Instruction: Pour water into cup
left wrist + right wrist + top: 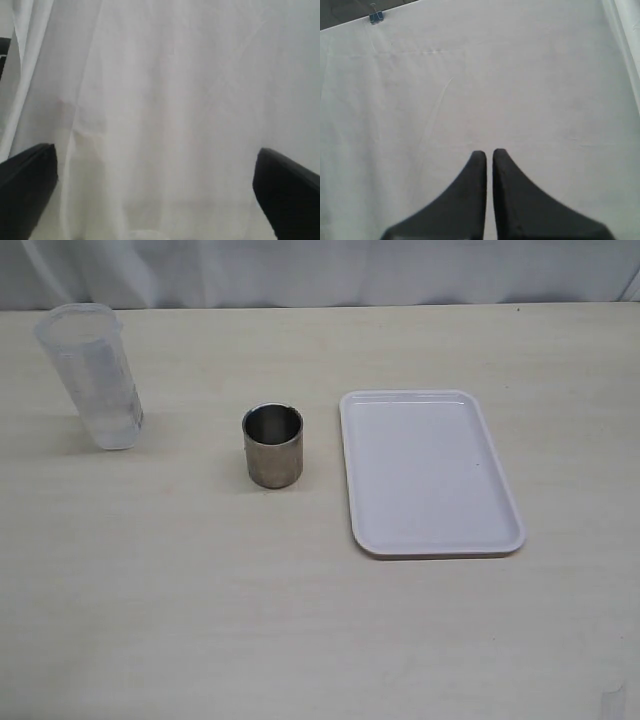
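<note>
A short brushed-steel cup (pixel 273 446) with a dark inside stands upright on the table, left of centre. A tall translucent plastic container (pixel 92 373) with faint markings stands at the far left; clear water (pixel 118 425) shows near its bottom. No arm or gripper shows in the exterior view. In the left wrist view my left gripper (pixel 155 192) is open, its dark fingers (pixel 27 187) far apart, facing a white cloth, empty. In the right wrist view my right gripper (pixel 489 156) is shut and empty, with only a thin slit between the fingers, facing white cloth.
A white rectangular tray (pixel 430 475) lies right of the cup, with nothing on it. A white curtain (pixel 320 270) runs along the table's far edge. A blue binder clip (pixel 376 16) holds the cloth's edge in the right wrist view.
</note>
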You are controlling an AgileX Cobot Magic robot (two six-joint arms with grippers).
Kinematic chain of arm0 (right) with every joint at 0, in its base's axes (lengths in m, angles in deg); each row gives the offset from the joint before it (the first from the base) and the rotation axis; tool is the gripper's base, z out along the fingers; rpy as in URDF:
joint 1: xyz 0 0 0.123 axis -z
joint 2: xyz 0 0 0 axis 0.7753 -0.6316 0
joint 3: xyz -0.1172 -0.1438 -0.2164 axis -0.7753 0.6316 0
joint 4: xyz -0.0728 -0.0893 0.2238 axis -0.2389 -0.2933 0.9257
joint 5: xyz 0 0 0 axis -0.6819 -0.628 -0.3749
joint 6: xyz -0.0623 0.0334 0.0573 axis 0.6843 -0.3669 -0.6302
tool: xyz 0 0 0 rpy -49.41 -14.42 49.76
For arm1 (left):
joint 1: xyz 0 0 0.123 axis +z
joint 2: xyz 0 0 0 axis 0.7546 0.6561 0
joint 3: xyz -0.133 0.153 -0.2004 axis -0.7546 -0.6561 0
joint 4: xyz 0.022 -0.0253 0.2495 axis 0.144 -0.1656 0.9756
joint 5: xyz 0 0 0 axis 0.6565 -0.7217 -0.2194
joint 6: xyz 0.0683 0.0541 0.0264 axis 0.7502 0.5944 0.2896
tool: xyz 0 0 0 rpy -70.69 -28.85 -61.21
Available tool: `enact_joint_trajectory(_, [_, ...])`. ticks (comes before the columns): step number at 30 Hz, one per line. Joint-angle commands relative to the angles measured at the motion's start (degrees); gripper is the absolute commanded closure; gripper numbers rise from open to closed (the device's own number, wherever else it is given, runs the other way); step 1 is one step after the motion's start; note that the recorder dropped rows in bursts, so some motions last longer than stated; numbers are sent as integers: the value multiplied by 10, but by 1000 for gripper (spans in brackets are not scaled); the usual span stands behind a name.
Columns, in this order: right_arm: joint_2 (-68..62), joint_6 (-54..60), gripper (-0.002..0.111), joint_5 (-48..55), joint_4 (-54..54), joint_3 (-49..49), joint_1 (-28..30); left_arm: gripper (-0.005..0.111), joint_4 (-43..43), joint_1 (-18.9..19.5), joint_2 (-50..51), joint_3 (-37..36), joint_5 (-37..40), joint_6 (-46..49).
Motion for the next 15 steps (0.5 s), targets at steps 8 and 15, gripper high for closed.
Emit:
enact_joint_trajectory(8, [3, -2, 104, 22, -4, 2, 1, 2, 47, 2, 389, 8, -224, 35])
enact_joint_trajectory(15, [3, -2, 104, 30, -4, 2, 1, 2, 59, 2, 569, 61, -287, 60])
